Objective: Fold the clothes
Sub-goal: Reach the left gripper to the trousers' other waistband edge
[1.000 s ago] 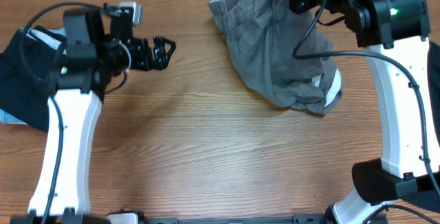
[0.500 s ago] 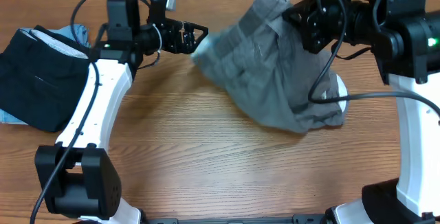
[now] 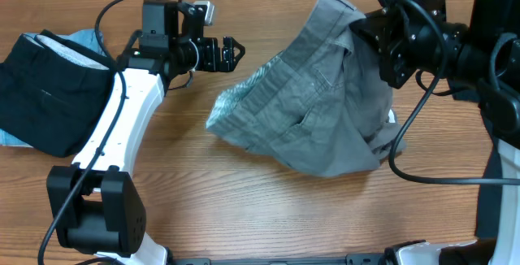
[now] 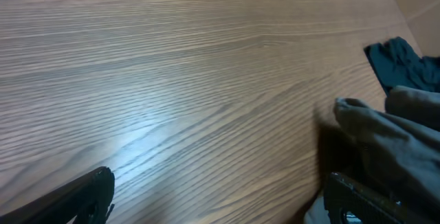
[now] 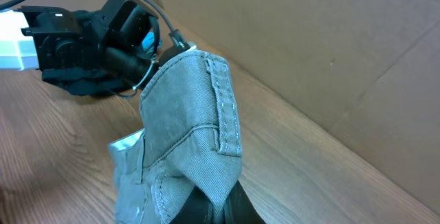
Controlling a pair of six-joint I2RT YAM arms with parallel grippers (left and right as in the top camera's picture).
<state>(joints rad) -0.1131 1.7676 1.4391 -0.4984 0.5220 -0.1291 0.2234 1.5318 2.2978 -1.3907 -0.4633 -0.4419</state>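
Grey twill garment [image 3: 317,110], wrinkled, belt-looped waistband uppermost, hangs draped at upper centre-right, its lower folds on the wood-grain table [image 3: 244,208]. Right gripper [image 5: 213,209] clenched on the waistband. Left gripper [image 3: 233,54] spread wide, grasping nothing, upper left. Black folded garment [image 3: 41,94] lies atop a light-blue one [image 3: 88,36], far left.

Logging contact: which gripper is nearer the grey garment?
Right. The right gripper is shut on the grey garment, holding one edge up; the left gripper hangs open just beside it.
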